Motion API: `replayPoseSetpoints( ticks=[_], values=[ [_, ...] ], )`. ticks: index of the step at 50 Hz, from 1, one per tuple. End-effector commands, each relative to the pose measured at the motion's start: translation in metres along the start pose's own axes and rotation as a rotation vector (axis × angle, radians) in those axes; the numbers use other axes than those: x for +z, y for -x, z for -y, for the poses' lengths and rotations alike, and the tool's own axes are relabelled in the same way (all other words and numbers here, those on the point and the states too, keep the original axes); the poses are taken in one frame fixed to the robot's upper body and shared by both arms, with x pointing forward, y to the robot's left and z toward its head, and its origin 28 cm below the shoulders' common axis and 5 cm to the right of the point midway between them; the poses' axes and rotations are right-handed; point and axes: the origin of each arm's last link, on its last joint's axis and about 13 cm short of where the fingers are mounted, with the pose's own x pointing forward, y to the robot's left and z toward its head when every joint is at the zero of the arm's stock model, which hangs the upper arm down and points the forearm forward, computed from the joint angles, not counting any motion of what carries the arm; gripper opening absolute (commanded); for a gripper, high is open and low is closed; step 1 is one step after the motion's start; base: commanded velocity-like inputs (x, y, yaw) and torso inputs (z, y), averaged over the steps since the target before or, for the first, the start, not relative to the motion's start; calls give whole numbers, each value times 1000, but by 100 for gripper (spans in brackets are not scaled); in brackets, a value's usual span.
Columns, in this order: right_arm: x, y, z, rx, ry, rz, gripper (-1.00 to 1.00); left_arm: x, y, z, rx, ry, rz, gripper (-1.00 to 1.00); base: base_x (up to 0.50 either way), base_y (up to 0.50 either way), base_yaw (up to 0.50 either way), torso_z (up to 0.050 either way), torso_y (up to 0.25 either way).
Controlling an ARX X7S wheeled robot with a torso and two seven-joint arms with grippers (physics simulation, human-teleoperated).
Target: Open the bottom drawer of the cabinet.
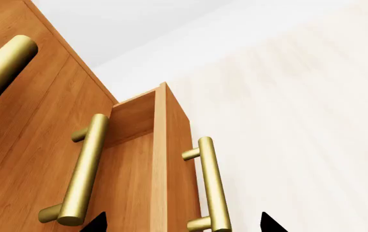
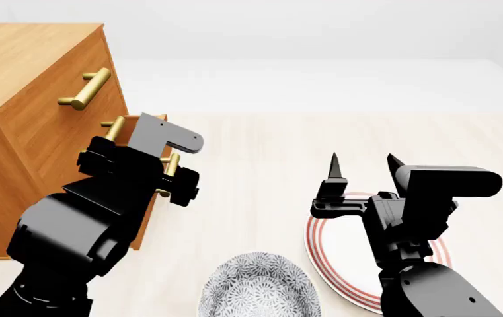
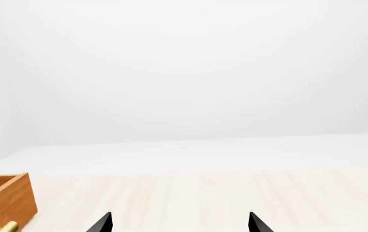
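The orange-brown cabinet (image 2: 31,79) stands at the left. Its bottom drawer (image 1: 174,164) is pulled out a little past the two drawers above it, and its open corner (image 3: 6,195) also shows in the right wrist view. The drawer's brass bar handle (image 1: 211,188) lies between my left gripper's (image 1: 184,224) wide-apart fingertips, which do not touch it. That left gripper (image 2: 174,173) is open and hides most of the handle in the head view. Over the floor to the right, my right gripper (image 2: 363,165) points upward, open, with nothing between its fingers.
A white plate with red rings (image 2: 335,254) lies under the right arm. A grey patterned bowl (image 2: 256,287) sits at the front middle. The middle drawer's handle (image 1: 83,169) is close beside the left gripper. Pale wooden floor (image 2: 322,139) stretches beyond.
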Motion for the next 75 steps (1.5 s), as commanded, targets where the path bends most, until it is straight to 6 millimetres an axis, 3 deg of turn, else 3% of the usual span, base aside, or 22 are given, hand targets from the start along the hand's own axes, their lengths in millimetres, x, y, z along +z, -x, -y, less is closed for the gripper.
replayPoseSetpoints(
  ticks=[1,35,75],
  values=[
    [1,0,0,-1,0,2,100,2,-2,-3,-45,48,-58,100,0,0,0,0,0],
    [0,0,0,-2,-1,3,100,-6,-12,-2,-40,79,-163,100,0,0,0,0,0],
    [1,0,0,-2,-1,4,100,-5,-34,-22,-57,159,-198,100,0,0,0,0,0]
  ],
)
